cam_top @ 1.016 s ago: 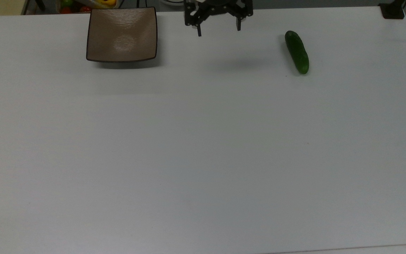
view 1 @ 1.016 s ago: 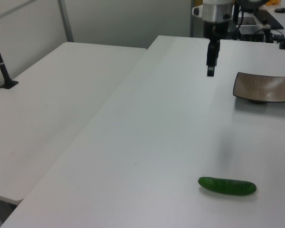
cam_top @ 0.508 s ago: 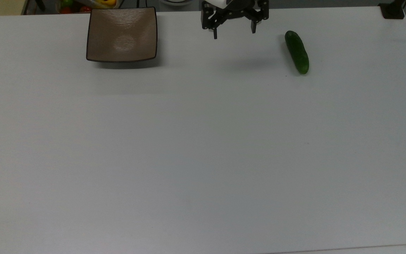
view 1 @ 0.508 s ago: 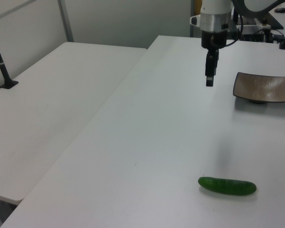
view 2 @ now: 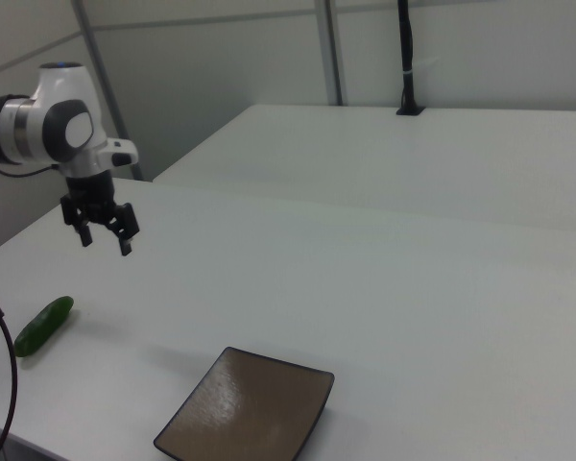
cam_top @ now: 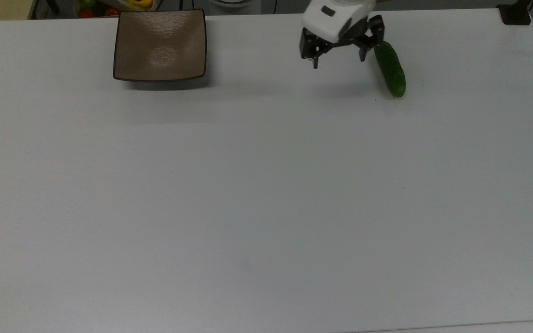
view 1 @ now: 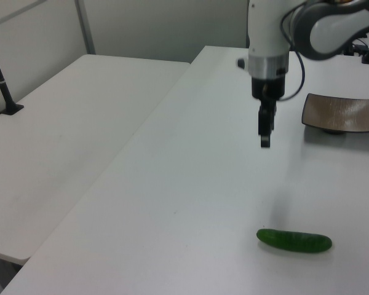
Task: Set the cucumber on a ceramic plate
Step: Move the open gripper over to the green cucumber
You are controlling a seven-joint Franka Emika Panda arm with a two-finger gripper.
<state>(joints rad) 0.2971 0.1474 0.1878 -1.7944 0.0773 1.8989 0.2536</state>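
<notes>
The short, glossy dark green cucumber (cam_top: 390,68) lies flat on the white table (cam_top: 266,194), well apart from the square tan-brown ceramic plate (cam_top: 160,45). The black two-finger gripper (cam_top: 337,59) hangs above the table near the cucumber, jaws spread and empty. Descending off-centre risks nudging the rounded cucumber into a roll.
</notes>
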